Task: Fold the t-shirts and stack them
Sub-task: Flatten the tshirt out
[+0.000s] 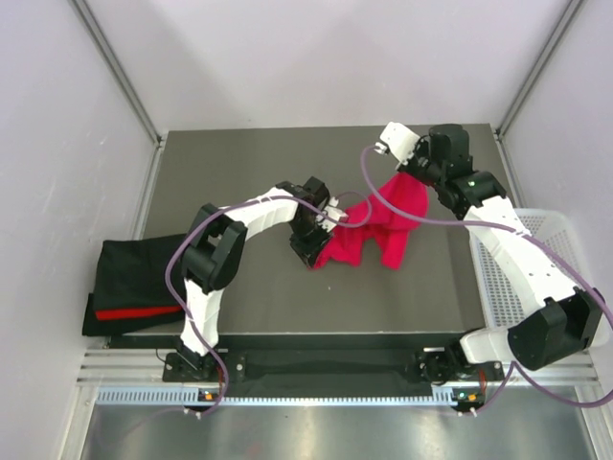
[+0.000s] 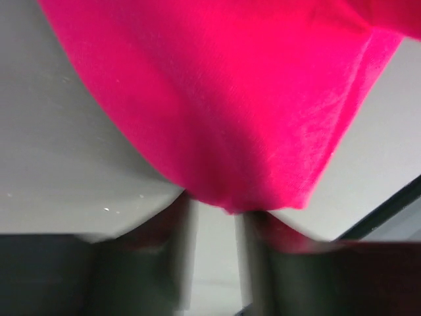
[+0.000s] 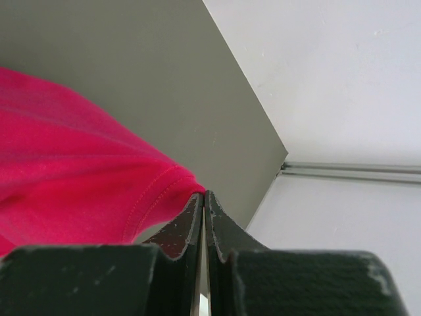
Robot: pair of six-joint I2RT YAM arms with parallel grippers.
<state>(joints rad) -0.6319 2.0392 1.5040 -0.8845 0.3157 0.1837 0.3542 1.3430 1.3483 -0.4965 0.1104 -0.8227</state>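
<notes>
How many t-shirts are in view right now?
3: the magenta t-shirt mid-table; a black t-shirt folded at far left; a red t-shirt peeking from under it. Others may be hidden there.

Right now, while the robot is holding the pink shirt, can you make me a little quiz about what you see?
1. True or false: the right pincer is shut on the hem of the magenta t-shirt.
2. Where does the pile of folded shirts lie?
A) at the table's left edge
B) at the far right corner
C) on top of the magenta t-shirt
3. Fill in the gap: the white mesh basket stands at the table's ___ side.

Key: 1 true; 2 A; 3 right.
</notes>
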